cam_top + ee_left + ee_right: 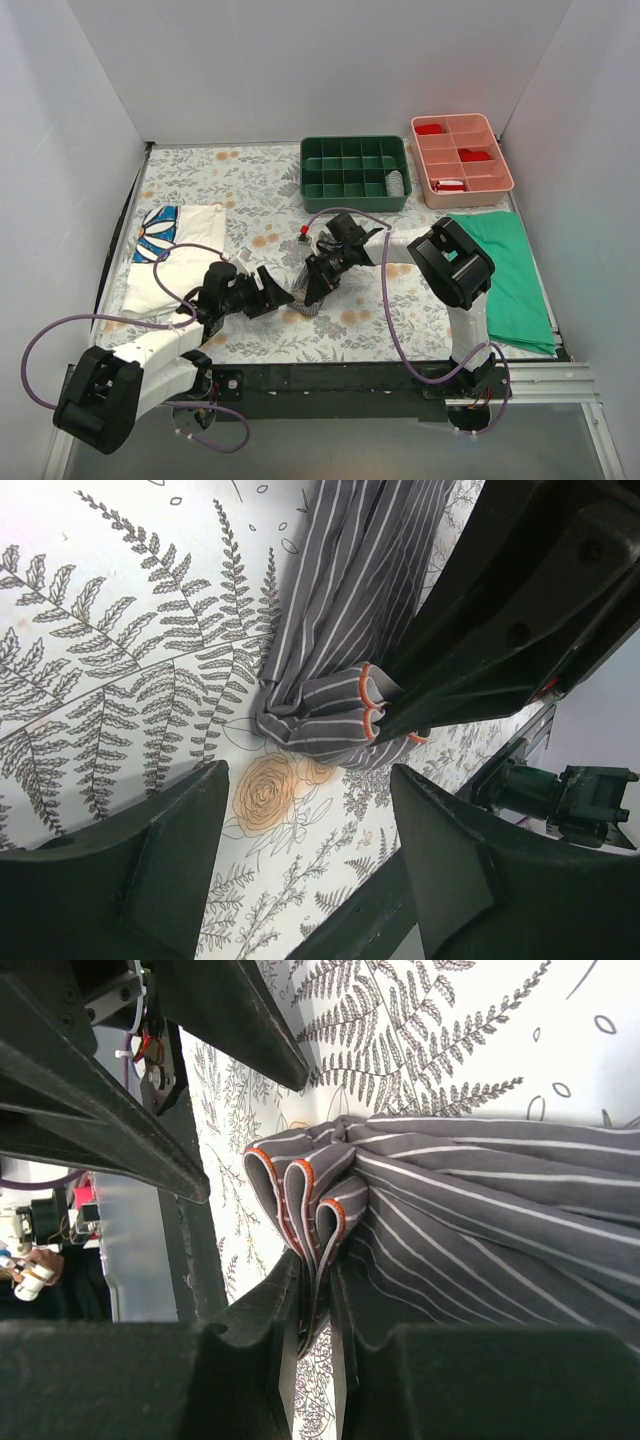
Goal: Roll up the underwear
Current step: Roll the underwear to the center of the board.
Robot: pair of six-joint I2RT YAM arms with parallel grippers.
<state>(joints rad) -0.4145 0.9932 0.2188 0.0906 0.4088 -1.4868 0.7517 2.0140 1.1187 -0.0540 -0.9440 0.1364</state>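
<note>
Both fingers of the right gripper (315,1268) pinch the folded, orange-edged hem of the underwear (480,1190), which lies bunched mid-table on the fern-print table cover (120,660). The left gripper (310,772) gapes wide just beside it at 9 o'clock, holding nothing. Farther out sit a green tray (355,203) at 12, a pink tray (470,198) at 1, a green cloth (505,275) at 3 and a daisy cloth (175,250) at 9.

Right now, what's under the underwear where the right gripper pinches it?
Around the underwear only the fern-print table cover shows. The right gripper is shut on its orange-trimmed folds, the left gripper open beside them. What lies beneath the bunched cloth itself is covered.
</note>
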